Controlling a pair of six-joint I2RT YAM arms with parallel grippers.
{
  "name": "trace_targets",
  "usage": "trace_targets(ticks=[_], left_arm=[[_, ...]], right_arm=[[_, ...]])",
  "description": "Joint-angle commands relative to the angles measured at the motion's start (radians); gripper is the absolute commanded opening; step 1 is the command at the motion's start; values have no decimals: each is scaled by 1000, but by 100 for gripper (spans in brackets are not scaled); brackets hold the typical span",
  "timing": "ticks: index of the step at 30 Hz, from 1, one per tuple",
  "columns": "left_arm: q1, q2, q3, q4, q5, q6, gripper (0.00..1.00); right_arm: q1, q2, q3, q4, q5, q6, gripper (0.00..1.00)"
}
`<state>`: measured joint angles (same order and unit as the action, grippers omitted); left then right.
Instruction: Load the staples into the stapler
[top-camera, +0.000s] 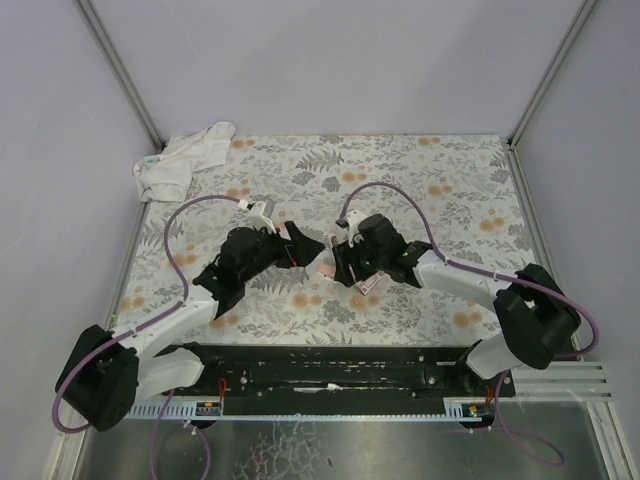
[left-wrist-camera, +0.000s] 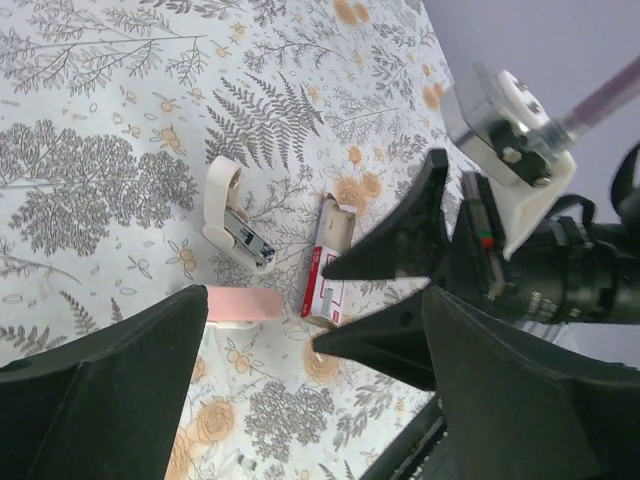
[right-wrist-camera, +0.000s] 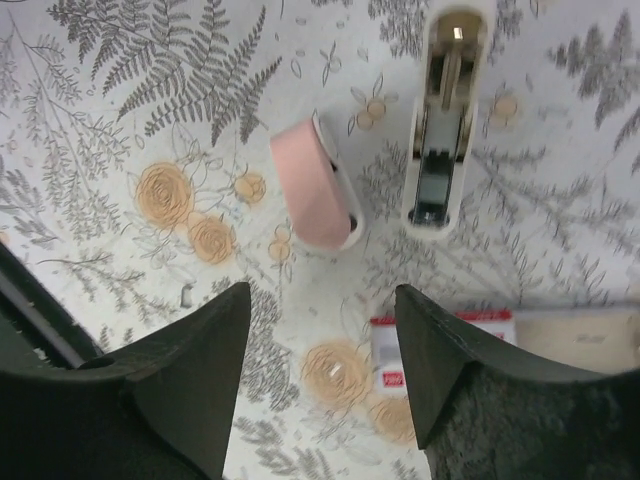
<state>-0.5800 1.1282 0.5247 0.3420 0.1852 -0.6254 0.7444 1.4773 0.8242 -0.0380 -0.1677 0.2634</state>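
Note:
The stapler lies open on the flowered table. Its pink cover (right-wrist-camera: 318, 190) and its white part with the metal channel (right-wrist-camera: 440, 130) lie side by side; both show in the left wrist view, the pink cover (left-wrist-camera: 240, 303) and the white part (left-wrist-camera: 238, 222). The red and white staples box (left-wrist-camera: 328, 268) lies flat beside them, half hidden behind my right finger in the right wrist view (right-wrist-camera: 445, 340). My right gripper (right-wrist-camera: 322, 290) is open and empty, just above the table by the box. My left gripper (left-wrist-camera: 315, 295) is open and empty, facing it. In the top view the left gripper (top-camera: 308, 247) and the right gripper (top-camera: 335, 262) nearly meet.
A crumpled white cloth (top-camera: 185, 160) lies at the far left corner. Grey walls with metal posts (top-camera: 120, 70) close the table at the back and sides. A black rail (top-camera: 330, 375) runs along the near edge. A tiny pale bit (right-wrist-camera: 335, 372) lies on an orange flower.

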Motion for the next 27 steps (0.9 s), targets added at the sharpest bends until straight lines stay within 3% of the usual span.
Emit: trace_targets(ticks=[1,13,27], left_arm=[[16,-90,-20,-92,-60,-56,91],[116,-210,-14,-223,-36,-4,100],[154,-200,-35,-194,-4,5,100]], right_arm=[[1,94,125,-28,4,-192,67],[8,264,208,-34,-104,-325,67],[72,322,204,-44,3,-373,54]])
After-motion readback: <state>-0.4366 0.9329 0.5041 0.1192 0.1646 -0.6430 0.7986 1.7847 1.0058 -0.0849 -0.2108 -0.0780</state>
